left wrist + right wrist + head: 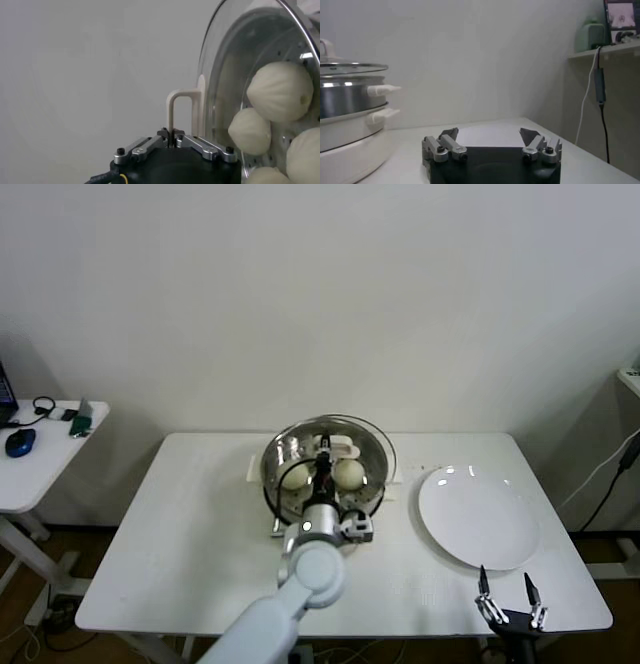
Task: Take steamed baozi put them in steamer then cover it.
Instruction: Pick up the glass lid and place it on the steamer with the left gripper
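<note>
The steamer [285, 459] was seen at the middle of the white worktop [190, 524], toward its far edge, with the buns [280, 90] lying inside on the perforated tray. Four buns could be made out through the glass in the left wrist view, close together. The lid [375, 446] was held just above the steamer, its metal rim not yet resting level on the pot in the right wrist view. The left claw [322, 456] was held directly over the steamer, its fingers shut tight on the white handle [181, 107] at the centre of the lid. The right claw [510, 592] was kept low at the near right edge of the worktop, well apart from the steamer, with its fingers [448, 141] spread wide and nothing between them. A white plate [478, 516] lay to the right of the steamer, just beyond the right claw. A small side table [45, 454] with a few items stood off to the left.
</note>
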{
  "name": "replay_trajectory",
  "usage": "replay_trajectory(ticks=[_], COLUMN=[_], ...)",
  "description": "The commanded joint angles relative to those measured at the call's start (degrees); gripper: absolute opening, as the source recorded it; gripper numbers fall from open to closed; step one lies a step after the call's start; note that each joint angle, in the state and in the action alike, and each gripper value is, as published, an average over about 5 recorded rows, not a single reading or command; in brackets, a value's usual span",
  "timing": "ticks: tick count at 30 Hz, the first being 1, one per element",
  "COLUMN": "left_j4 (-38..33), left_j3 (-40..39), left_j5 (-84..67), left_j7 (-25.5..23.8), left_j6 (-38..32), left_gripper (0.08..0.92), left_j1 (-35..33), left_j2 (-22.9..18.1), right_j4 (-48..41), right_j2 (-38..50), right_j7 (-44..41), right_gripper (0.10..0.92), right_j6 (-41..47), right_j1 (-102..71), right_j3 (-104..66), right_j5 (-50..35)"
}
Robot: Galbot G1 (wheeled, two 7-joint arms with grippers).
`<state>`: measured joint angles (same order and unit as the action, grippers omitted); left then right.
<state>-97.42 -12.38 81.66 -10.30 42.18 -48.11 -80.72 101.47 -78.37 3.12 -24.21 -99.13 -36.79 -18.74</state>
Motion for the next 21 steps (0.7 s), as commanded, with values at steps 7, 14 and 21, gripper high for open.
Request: replay_trajectory(ticks=[7, 14, 21], left_j4=[3.09, 3.41, 2.40], left_j3=[1.20, 1.19, 1.02], left_j5=[-0.06, -0.11, -1.95], left_j7=[1.85, 2.02, 1.43], left_j6=[1.07, 0.89, 0.89], left_gripper=[0.140, 0.140, 0.140], left_j1=[-0.29, -0.54, -0.30], left_j2=[0.21, -0.40, 0.36], right_j4=[-0.31, -0.30, -0.16], right_j2=[-0.03, -0.02, -0.05], right_j7=[-0.35, -0.38, -0.43], right_gripper=[0.823, 0.823, 0.823], right_j6=[-0.48, -0.43, -0.31], right_j1=[-0.18, -0.06, 0.11], right_j3=[-0.09, -0.30, -0.47], right_j5=[-0.09, -0.06, -0.06])
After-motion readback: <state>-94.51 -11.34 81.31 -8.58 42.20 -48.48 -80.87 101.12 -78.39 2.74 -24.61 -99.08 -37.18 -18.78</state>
